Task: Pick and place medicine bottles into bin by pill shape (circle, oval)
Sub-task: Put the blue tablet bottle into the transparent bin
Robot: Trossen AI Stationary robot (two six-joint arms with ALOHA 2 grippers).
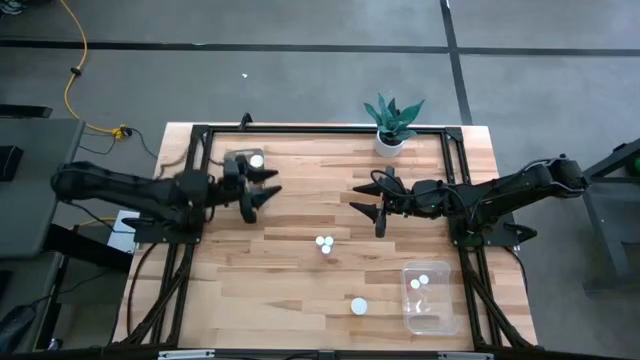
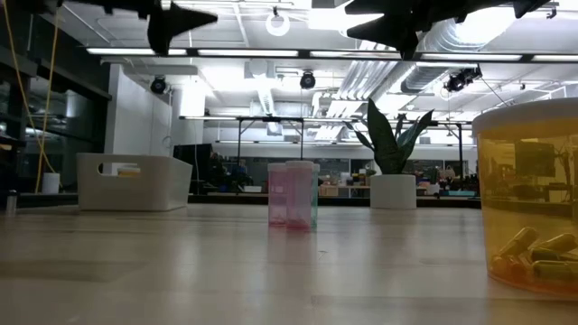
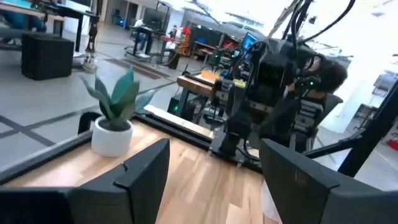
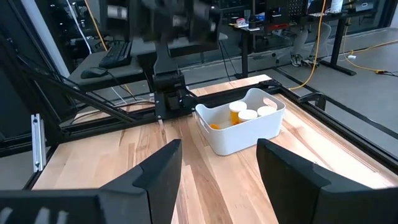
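Note:
Three white-capped bottles (image 1: 324,243) stand close together mid-table; in the low view they show pinkish and greenish (image 2: 291,194). Another bottle (image 1: 358,306) stands near the front edge; up close it is orange and holds oblong pills (image 2: 533,208). More bottles sit in a clear bin (image 1: 430,296) at front right and in a white bin (image 4: 242,127) at far left. My left gripper (image 1: 262,190) is open and empty, above the table beside the white bin. My right gripper (image 1: 368,200) is open and empty, right of centre, facing the left one.
A potted plant (image 1: 390,125) in a white pot stands at the far edge, right of centre. A black frame (image 1: 300,130) runs around the tabletop. Bare wood lies between the two grippers and at the front left.

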